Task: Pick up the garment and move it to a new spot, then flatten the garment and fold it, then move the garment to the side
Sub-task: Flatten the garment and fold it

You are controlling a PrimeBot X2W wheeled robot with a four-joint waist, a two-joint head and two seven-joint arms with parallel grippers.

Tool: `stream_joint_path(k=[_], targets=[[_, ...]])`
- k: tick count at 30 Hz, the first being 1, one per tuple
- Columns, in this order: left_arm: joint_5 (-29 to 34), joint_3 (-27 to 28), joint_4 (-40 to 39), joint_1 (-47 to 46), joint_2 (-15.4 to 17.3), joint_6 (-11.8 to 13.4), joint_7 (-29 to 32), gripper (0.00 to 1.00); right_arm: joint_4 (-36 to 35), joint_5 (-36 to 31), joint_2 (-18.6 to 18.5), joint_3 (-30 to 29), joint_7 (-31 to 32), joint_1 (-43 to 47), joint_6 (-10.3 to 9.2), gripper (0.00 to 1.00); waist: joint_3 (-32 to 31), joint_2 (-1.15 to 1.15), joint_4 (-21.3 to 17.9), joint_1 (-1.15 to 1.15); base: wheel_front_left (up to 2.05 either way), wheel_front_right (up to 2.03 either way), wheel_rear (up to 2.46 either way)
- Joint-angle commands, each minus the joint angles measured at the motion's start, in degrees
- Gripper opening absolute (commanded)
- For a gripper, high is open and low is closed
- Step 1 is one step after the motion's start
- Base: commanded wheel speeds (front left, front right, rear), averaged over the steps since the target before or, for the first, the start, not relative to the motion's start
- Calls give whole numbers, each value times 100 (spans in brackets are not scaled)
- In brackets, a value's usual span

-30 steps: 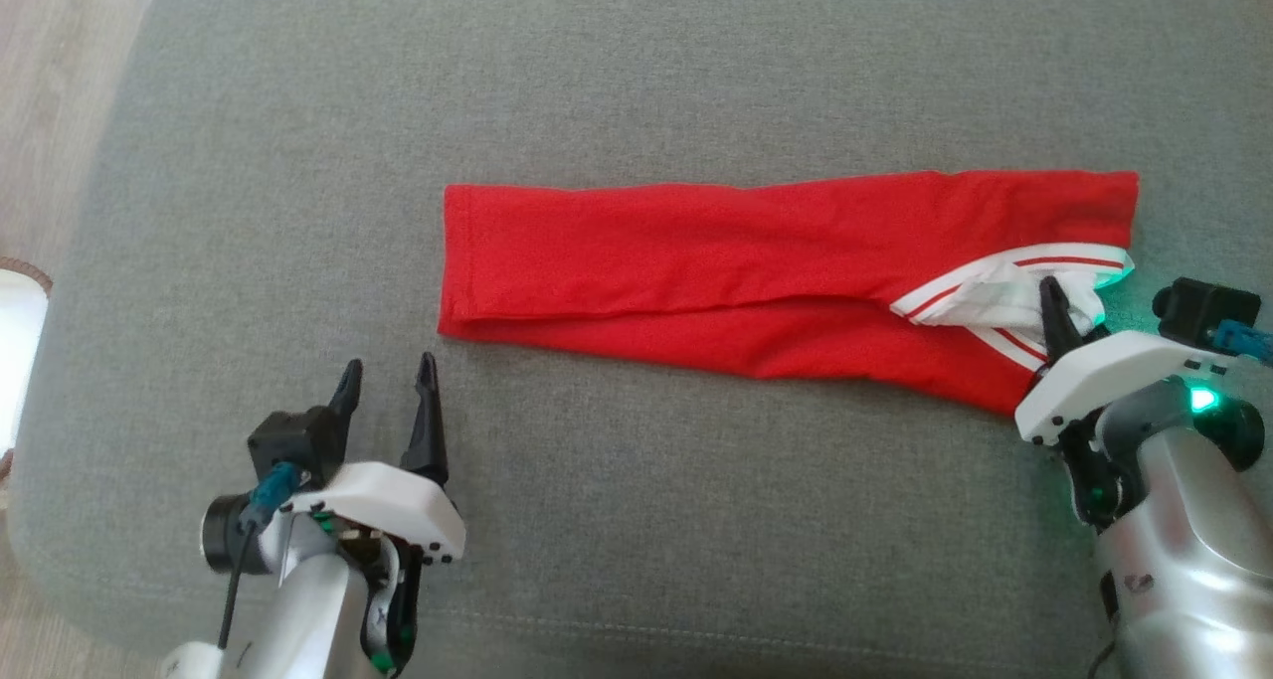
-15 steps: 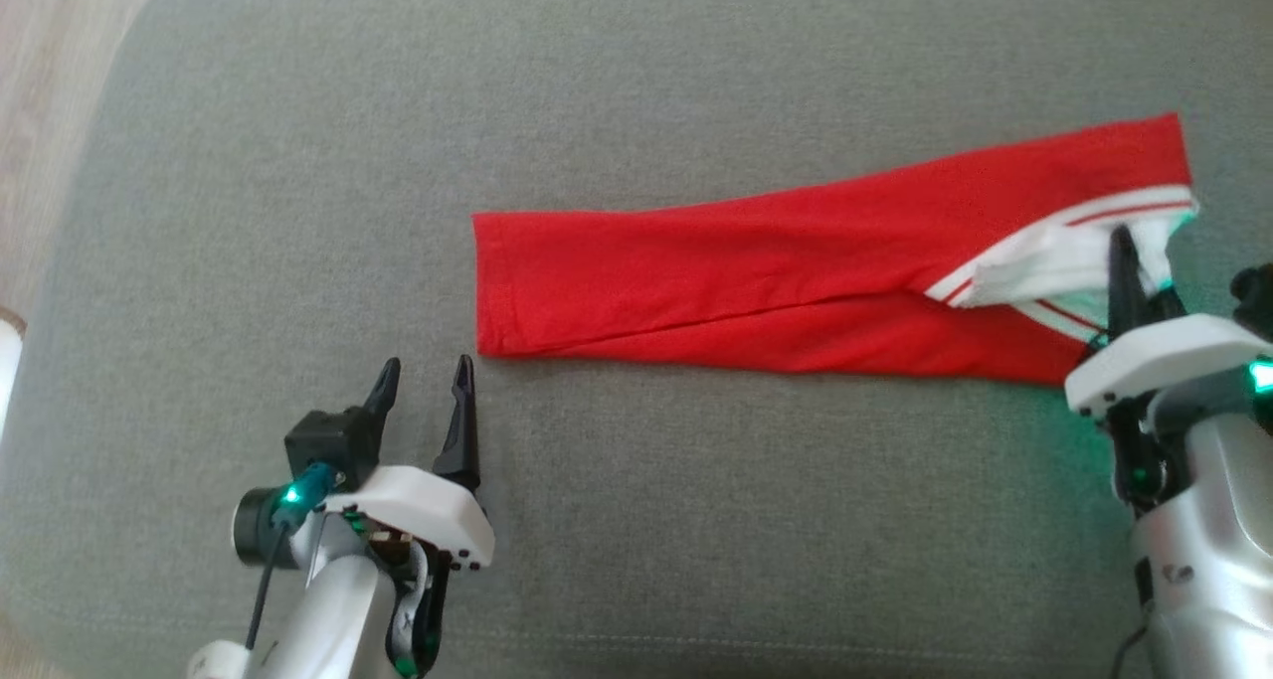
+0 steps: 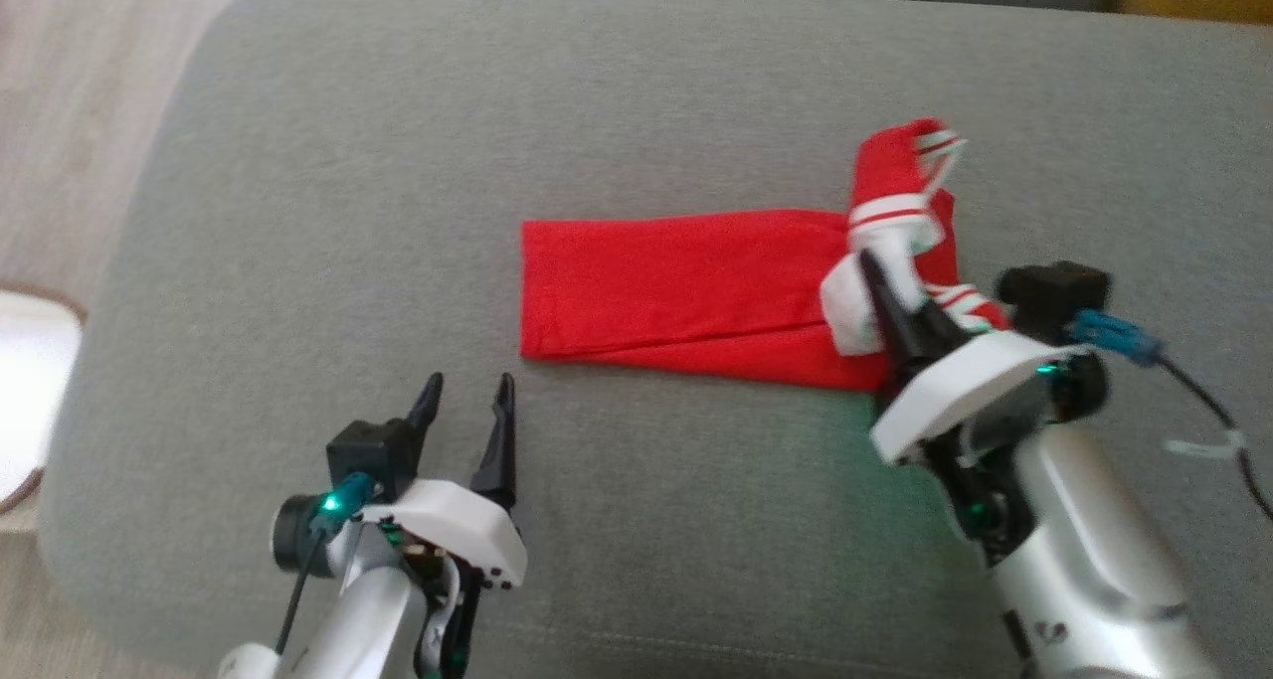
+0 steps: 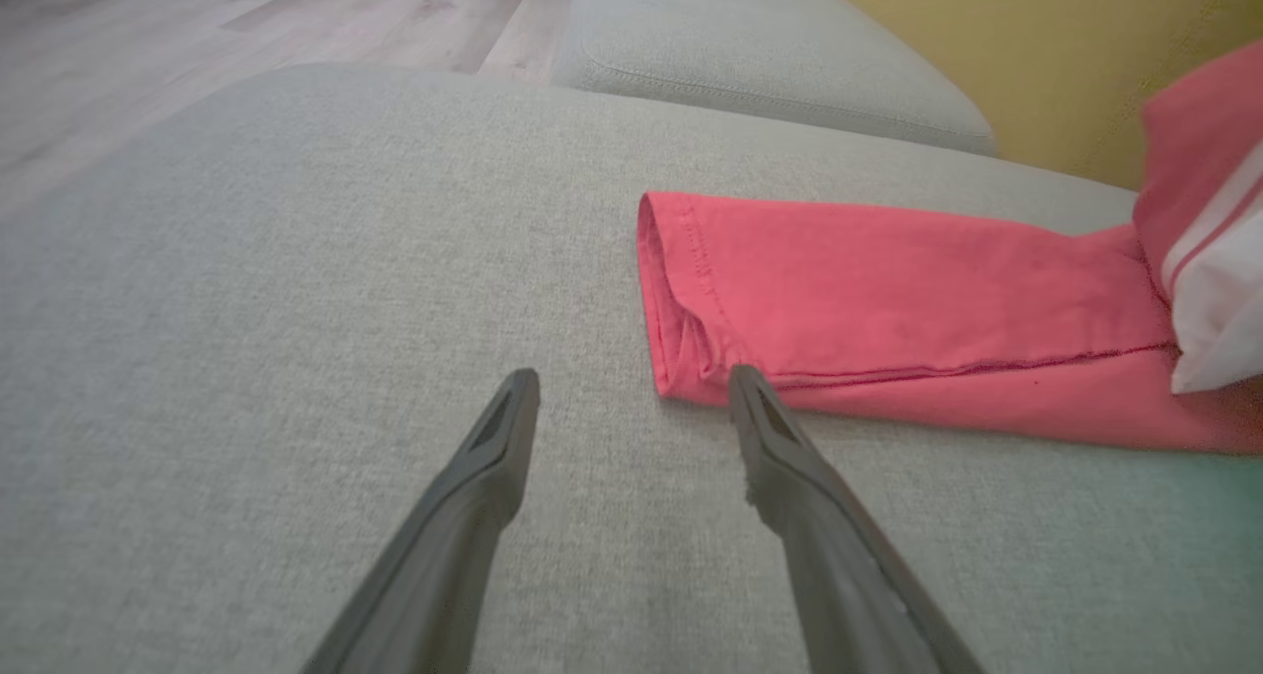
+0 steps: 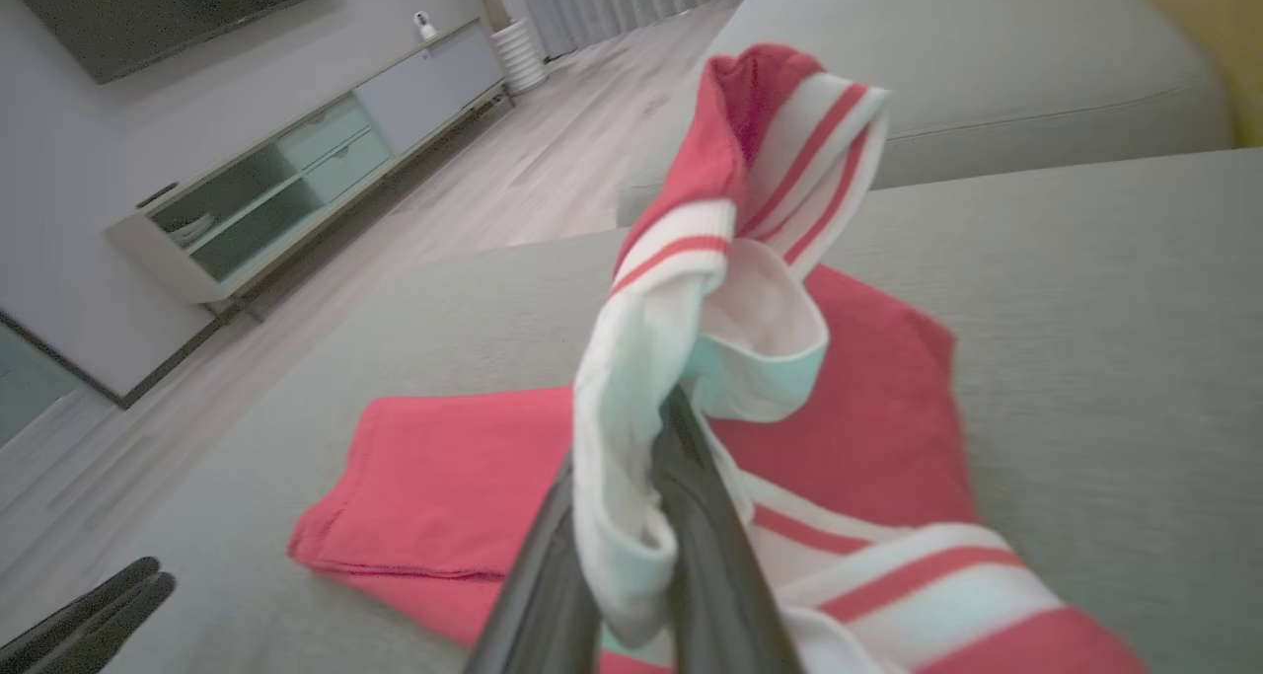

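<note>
On the grey sofa cushion [image 3: 298, 212] I see the red garment [image 3: 686, 281] lying mostly flat at centre, its white-striped end raised at 3 o'clock. My right pincer [image 3: 890, 296] is pinching that white band above the fabric. My left pincer [image 3: 467, 401] hovers spread at 7 o'clock, just beside the garment's near corner.
</note>
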Motion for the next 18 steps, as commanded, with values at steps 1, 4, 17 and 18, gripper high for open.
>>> stream_joint_path(k=[1, 4, 17, 18], targets=[[-54, 124, -168, -34, 44, 27, -71, 100, -256, 40, 93, 190, 29, -160, 37, 0, 10, 0, 212, 0, 0, 0, 0], [-113, -13, -173, -23, 44, 34, -71, 100, -224, 63, 172, 457, 119, -292, 37, 0, 43, 0, 514, 0, 0, 0, 0], [-360, -618, -223, 8, 44, 141, -71, 100, 936, 199, 357, 919, -294, -1117, 37, 38, 106, 0, 1553, 0, 0, 0, 0], [-369, -637, -227, 2, 44, 157, -71, 100, 989, 299, 358, 952, -378, -1150, 37, 87, 105, 0, 1564, 0, 0, 0, 0]])
